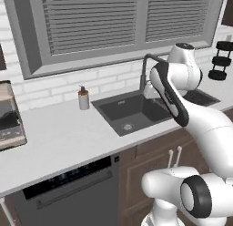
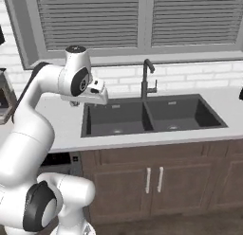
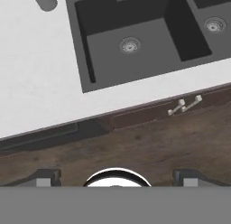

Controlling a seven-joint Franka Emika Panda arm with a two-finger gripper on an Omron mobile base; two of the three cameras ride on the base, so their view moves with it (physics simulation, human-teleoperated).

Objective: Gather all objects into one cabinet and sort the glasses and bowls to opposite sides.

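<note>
Counter point(image 2: 61, 130): white, long, running under the shuttered window point(image 2: 142, 21); serves as the work surface for this stretch of kitchen. None of the mugs, the black bowl or the wall cabinet can be made out in these views, so the task's things presumably lie elsewhere and the base must still travel to them.

Arm point(image 2: 28, 130): white, folded high above the counter, a carrying posture rather than a reaching one.

Sink point(image 2: 147, 116): dark, double-basin, set into the counter, both basins bare, drains showing in the hand view.

Base cabinets point(image 2: 156, 179): brown wood, paired handles, below the sink.

Dishwasher point(image 1: 68, 184): dark front, left of the cabinets.

Faucet point(image 2: 146, 80): dark, upright behind the basins.

Gripper point(image 2: 97, 94): hangs over the floor in front of the counter, facing down; fingers point(image 3: 45, 177) spread wide, holding nothing, ready for a first pick.

Soap dispenser point(image 1: 83, 98): small, standing left of the sink.
</note>
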